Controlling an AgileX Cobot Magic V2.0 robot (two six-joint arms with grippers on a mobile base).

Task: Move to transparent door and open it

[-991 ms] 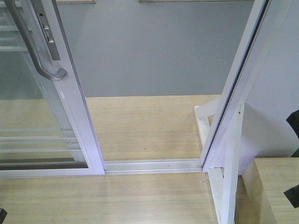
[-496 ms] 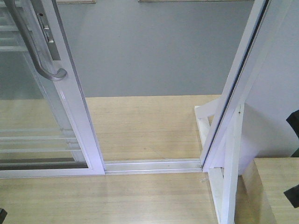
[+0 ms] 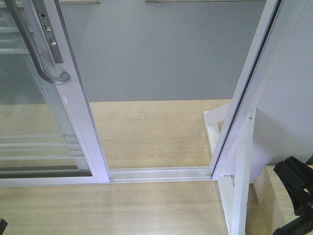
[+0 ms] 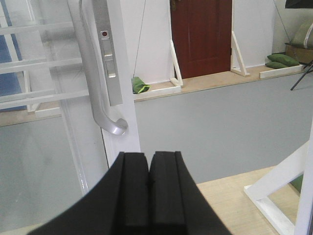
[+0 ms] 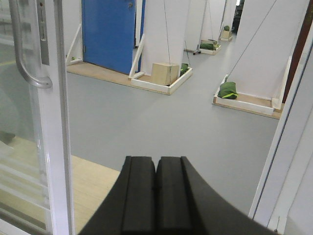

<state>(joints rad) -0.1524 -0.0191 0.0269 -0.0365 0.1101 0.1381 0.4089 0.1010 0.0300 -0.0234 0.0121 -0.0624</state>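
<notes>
Doorway stands open, only the left arm idle.
The white-framed clear-glass sliding door (image 3: 73, 98) is parked left; left gripper (image 4: 148, 169) and right gripper (image 5: 156, 171) both clenched empty, off its curved grey metal handle (image 4: 93, 73).

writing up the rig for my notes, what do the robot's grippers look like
Both look alike: the left gripper and right gripper each have two matte black, flat-faced blocky fingers widening into a curved black base. No markings, cables or labels show. In the front view, black angular parts of the right arm appear.
</notes>
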